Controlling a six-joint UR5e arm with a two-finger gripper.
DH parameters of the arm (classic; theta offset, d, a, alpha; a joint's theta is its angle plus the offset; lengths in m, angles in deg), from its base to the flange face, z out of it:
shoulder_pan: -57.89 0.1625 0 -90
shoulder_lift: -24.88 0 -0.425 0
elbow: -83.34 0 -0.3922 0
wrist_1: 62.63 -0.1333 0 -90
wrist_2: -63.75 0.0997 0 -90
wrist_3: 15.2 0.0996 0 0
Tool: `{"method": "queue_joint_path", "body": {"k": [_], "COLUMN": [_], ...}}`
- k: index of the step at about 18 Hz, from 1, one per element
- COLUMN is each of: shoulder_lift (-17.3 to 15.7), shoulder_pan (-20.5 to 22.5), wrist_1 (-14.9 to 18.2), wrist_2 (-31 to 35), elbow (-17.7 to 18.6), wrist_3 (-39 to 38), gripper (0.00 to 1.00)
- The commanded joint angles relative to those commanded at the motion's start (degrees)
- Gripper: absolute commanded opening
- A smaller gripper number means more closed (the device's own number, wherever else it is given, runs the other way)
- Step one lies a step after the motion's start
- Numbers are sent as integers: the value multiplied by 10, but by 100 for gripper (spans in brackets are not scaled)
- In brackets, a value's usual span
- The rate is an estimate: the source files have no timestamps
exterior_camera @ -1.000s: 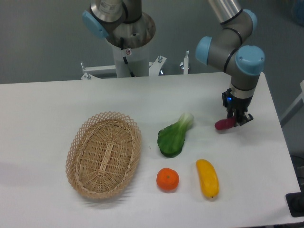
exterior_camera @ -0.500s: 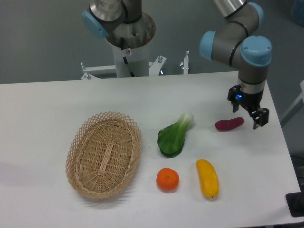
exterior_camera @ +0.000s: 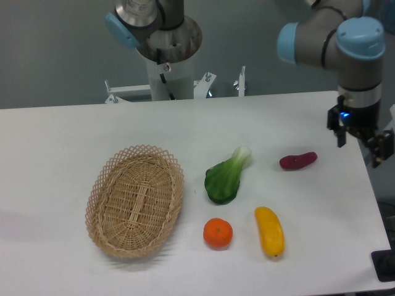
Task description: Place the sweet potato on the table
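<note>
The sweet potato (exterior_camera: 298,161), small and magenta-purple, lies on the white table (exterior_camera: 185,129) at the right side, free of the gripper. My gripper (exterior_camera: 363,140) is open and empty. It hangs above the table's right edge, to the right of the sweet potato and a little higher, well apart from it.
An oval wicker basket (exterior_camera: 135,199) stands at the left. A green leafy vegetable (exterior_camera: 226,177) lies in the middle, a round orange (exterior_camera: 218,233) and an elongated yellow fruit (exterior_camera: 270,231) near the front. The robot's base column (exterior_camera: 170,68) stands at the back.
The gripper let go of the sweet potato, which now lies on the table. The gripper then moved up and to the right, away from it.
</note>
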Motion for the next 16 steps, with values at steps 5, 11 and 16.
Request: {"method": "queue_joint_path", "body": {"k": [5,11,16], "shoulder_lift": [-2,-13,-14], "shoulder_pan": [24,68,69], "wrist_1": [30,55,55], "wrist_2": [-17,-80,-80], "elbow": [-16,-14,-12], "wrist_3": [3,11,11], "gripper": [100,100,100]}}
